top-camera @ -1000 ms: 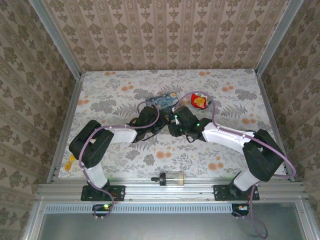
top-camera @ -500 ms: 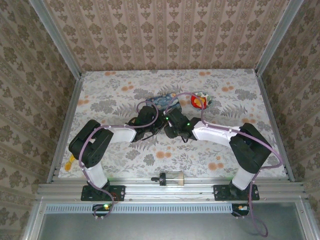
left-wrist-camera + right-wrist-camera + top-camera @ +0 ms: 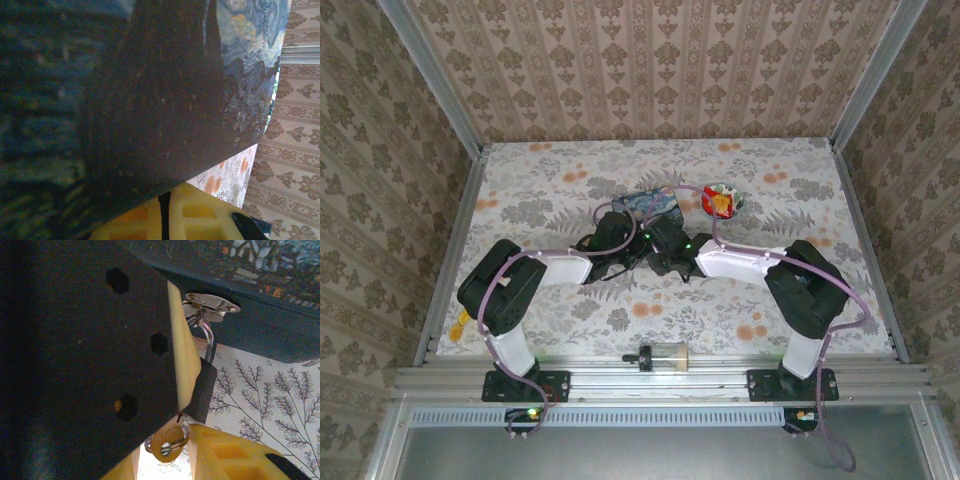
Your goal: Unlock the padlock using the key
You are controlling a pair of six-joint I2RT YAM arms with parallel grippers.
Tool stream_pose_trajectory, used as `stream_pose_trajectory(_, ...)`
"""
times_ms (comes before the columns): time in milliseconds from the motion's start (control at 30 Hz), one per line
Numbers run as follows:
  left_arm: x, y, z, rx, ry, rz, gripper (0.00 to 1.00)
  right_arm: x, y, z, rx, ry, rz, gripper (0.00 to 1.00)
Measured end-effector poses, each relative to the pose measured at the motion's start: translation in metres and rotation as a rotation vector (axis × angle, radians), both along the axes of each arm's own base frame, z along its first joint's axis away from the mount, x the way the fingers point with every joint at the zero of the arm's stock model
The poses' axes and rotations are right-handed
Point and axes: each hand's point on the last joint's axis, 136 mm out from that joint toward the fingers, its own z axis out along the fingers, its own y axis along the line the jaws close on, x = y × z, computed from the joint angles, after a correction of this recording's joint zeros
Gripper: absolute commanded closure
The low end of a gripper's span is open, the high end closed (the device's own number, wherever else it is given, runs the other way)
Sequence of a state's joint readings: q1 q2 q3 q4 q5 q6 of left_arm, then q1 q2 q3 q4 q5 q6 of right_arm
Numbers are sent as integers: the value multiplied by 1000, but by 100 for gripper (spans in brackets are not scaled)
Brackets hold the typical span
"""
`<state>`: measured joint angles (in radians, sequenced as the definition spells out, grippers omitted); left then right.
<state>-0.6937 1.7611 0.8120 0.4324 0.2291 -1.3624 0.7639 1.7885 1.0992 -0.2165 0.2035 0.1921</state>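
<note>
Wallpapered walls on three sides; floral-printed surface [image 3: 540,200] inside a metal frame.

Arms: two, meeting mid-surface.

Blue box [image 3: 645,203]: one, just beyond them.

Padlock [image 3: 202,390]: one, black, its shackle through the box's silvery hasp [image 3: 210,304]. A yellow-padded finger [image 3: 182,365] presses its side.

Key [image 3: 167,442]: one, brassy, ringed, at the padlock's underside between the right pincer's [image 3: 167,452] yellow fingers. Not clamped yet.

Left pincer [image 3: 164,217]: grip cannot be told.

Small dish [image 3: 720,202], red-and-yellow contents: one, right of the box.

Bare surface runs wide along the left, right and far edges.
</note>
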Motion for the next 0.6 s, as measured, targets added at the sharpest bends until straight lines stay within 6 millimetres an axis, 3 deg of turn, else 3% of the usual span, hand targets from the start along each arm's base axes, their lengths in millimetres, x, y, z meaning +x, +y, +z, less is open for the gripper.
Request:
stream_pose_trajectory(167, 1, 1, -1, 1, 2, 2, 100, 2, 0, -1, -3, -4, -5, 77)
stream_pose_trajectory(267, 1, 1, -2, 2, 2, 3, 100, 2, 0, -1, 1, -3, -13, 88)
stream_pose_trajectory(600, 3, 3, -2, -2, 7, 14, 100, 5, -1, -2, 50, 27, -41, 98)
